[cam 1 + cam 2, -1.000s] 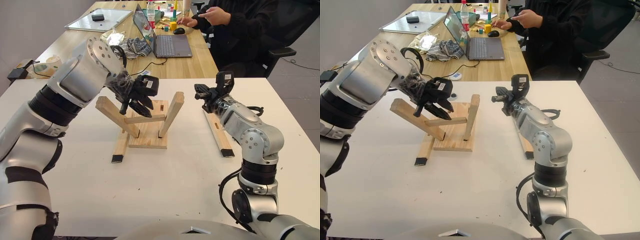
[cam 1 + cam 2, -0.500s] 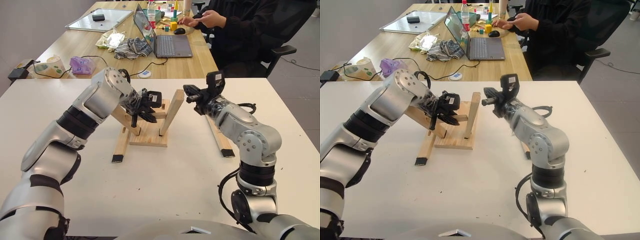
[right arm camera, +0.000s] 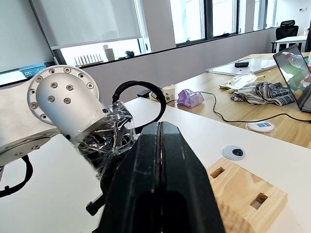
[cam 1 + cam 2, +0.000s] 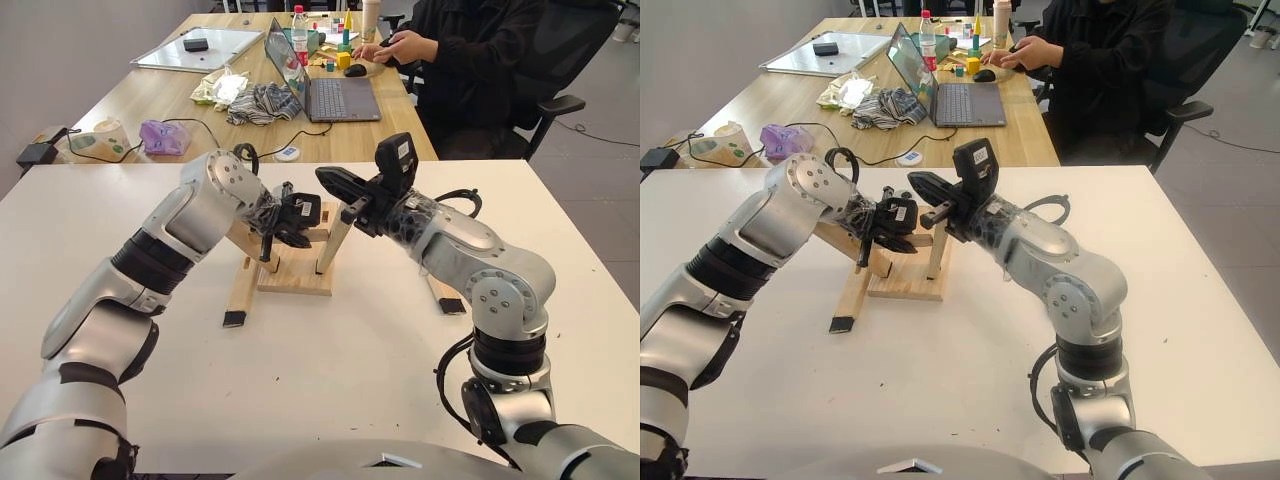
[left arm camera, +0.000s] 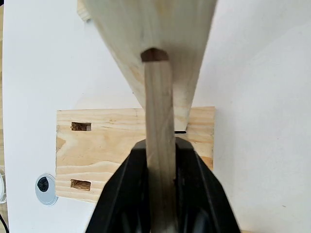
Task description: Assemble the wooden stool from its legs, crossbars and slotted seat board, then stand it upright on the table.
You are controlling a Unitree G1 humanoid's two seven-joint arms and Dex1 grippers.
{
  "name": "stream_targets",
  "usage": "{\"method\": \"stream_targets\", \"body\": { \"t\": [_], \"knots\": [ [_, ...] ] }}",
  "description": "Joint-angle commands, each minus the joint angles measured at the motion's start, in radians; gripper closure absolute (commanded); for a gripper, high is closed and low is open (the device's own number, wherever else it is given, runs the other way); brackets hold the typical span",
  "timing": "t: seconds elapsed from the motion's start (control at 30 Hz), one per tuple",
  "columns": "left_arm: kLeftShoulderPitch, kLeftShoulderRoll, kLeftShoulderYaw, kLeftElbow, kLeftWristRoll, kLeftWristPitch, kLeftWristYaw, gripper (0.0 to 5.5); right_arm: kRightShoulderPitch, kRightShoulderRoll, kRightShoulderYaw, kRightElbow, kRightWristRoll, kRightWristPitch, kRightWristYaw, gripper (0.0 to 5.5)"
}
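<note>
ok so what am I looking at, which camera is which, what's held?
A humanoid robot builds a wooden stool on a white table. Two wide pictures come from its head, looking down; two close-ups come from wrist cameras. The slotted seat board lies on the table; a tilted leg and an upright leg rise from it; a loose leg lies by the right arm. The left gripper clamps a crossbar whose end sits in the tilted leg's hole. The right gripper is shut, empty, near the upright leg's top.

Swings right gripper (image 4: 325,178) from well right of the seat board (image 4: 296,278) to close by the top of its upright leg (image 4: 335,235); drops left gripper (image 4: 278,228), clamped on the crossbar (image 5: 159,111), down nearer that board.
</note>
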State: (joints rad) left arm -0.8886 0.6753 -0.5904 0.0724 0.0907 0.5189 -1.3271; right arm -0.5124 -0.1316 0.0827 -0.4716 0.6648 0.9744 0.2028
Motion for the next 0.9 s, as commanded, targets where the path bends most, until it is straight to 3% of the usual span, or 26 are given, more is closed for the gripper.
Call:
{"method": "stream_targets", "body": {
  "t": [0.03, 0.27, 0.5, 0.63, 0.73, 0.9],
  "knots": [
    [0.042, -0.023, -0.026, -0.074, -0.005, -0.044, -0.033, 5.10, 0.096, -0.019, 0.030, 0.117, -0.032, 0.114, -0.036, 5.50],
    [0.038, -0.123, 0.023, -0.027, -0.013, -0.001, 0.033, 5.10, 0.094, 0.025, -0.021, 0.132, 0.018, 0.113, -0.064, 5.50],
    [0.025, -0.094, 0.105, -0.032, -0.042, 0.036, 0.006, 5.10, 0.096, 0.018, -0.027, 0.133, 0.019, 0.110, -0.065, 5.50],
    [0.054, -0.056, 0.091, -0.045, -0.022, -0.001, -0.005, 3.99, 0.091, 0.008, -0.022, 0.137, 0.014, 0.106, -0.059, 5.50],
    [0.054, -0.033, 0.087, -0.046, -0.023, -0.027, -0.027, 3.99, 0.092, 0.001, -0.017, 0.137, 0.009, 0.102, -0.055, 5.50],
    [-0.103, -0.074, 0.296, -0.012, -0.142, 0.102, 0.059, 3.99, 0.100, -0.006, -0.016, 0.127, 0.011, 0.103, -0.053, 5.50]
  ]
}}
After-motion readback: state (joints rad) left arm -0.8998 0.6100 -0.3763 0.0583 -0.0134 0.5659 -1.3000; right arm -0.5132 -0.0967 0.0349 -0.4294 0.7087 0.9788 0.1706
